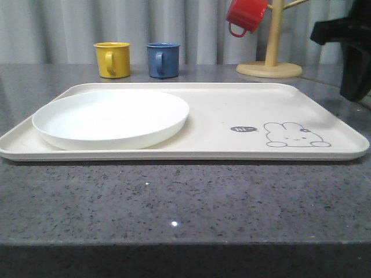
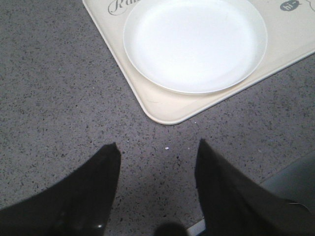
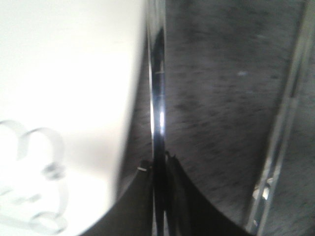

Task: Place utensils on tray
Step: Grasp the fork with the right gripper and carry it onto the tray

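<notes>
The cream tray lies across the grey table, with the round white plate on its left half and a rabbit drawing on its right. My left gripper hangs open over bare table, just short of a tray corner and the plate. My right gripper is shut on a slim shiny metal utensil, held along the tray's edge beside the rabbit print. The view is too blurred to tell which utensil it is. A second metal utensil lies on the table nearby.
A yellow mug and a blue mug stand behind the tray. A red mug hangs on a wooden stand at the back right. My dark right arm is at the far right edge.
</notes>
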Controlling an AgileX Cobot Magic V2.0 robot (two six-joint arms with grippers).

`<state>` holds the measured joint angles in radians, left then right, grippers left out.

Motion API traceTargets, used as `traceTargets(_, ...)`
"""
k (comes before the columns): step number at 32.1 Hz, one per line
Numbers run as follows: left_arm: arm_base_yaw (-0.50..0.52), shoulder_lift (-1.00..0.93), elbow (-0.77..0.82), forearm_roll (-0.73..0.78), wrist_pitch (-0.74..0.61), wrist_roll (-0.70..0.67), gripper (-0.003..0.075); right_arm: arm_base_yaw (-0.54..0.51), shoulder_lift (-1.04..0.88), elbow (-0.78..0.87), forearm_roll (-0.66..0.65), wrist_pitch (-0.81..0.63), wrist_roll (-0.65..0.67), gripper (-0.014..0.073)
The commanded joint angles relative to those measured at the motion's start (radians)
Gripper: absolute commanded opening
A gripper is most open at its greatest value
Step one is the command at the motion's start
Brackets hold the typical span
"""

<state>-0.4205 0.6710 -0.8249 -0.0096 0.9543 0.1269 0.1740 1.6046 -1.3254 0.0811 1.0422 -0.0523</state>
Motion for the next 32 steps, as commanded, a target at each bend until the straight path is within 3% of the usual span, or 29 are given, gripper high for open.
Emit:
traceTargets(1, -0.007, 0.002, -0.025, -0.001, -0.063, -0.012, 0.0356, 0.084, -0.052, -0.082, 0.015, 0.049, -0.004, 0.0014)
traceTargets(7, -0.007, 0.002, -0.025, -0.001, -0.063, -0.012, 0.0356, 0.232, -0.015, -0.162, -0.013, 0.087, 0.099, 0.0014)
traceTargets(10, -0.007, 0.002, -0.025, -0.001, -0.063, -0.012, 0.0356, 0.285, 0.035, -0.198, -0.059, 0.096, 0.213, 0.0015)
traceTargets(22, -0.007, 0.002, -0.025, -0.001, -0.063, -0.012, 0.0356, 0.314, 0.161, -0.216, -0.057, -0.065, 0.587, 0.0015)
traceTargets(27, -0.007, 0.002, -0.025, -0.001, -0.063, -0.012, 0.0356, 0.314, 0.169, -0.216, -0.051, -0.104, 0.612, 0.0038)
traceTargets(32, -0.007, 0.002, -0.025, -0.001, -0.063, -0.012, 0.0356, 0.314, 0.169, -0.216, -0.053, -0.115, 0.612, 0.0158)
